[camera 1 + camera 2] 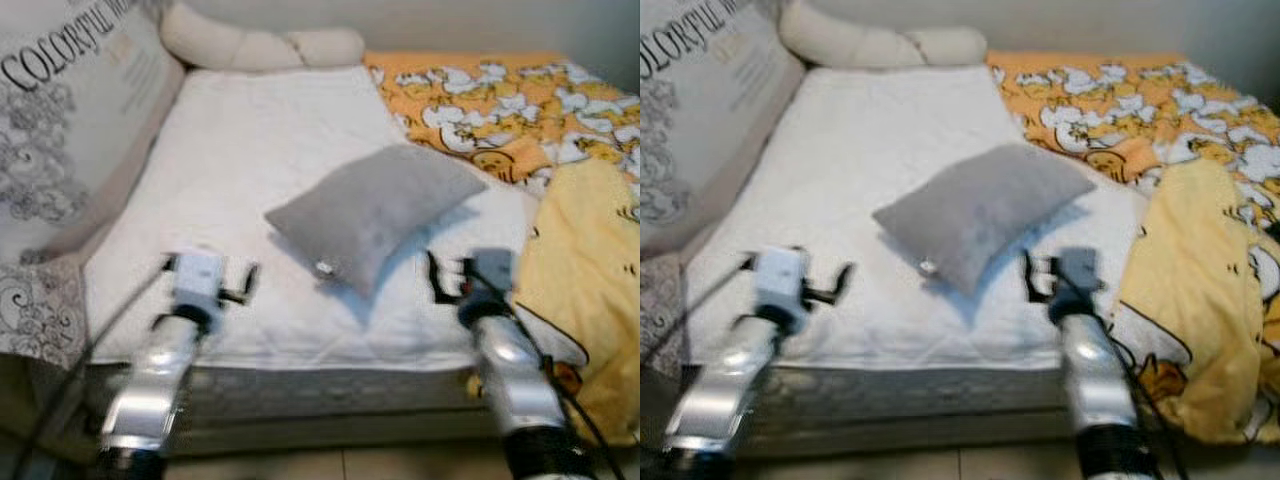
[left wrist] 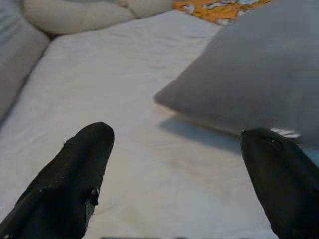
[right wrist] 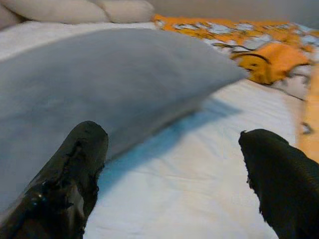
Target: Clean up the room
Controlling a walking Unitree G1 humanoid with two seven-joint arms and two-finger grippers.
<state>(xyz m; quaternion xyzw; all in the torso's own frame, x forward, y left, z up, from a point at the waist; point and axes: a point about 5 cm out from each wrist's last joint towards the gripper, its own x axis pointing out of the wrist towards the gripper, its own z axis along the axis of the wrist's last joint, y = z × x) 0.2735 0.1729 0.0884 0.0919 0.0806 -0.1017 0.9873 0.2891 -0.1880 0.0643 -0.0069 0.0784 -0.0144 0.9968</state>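
head views: grey pillow mid white bed, orange blanket at 2 o'clock, left gripper at 8, right gripper at 4 of pillow | left wrist: fingers wide apart, holding nothing, pillow ahead | right wrist: fingers spread, nothing held, pillow just beyond

Both arms are reaching forward over the bed's near edge, left gripper and right gripper spreading their fingers wide.
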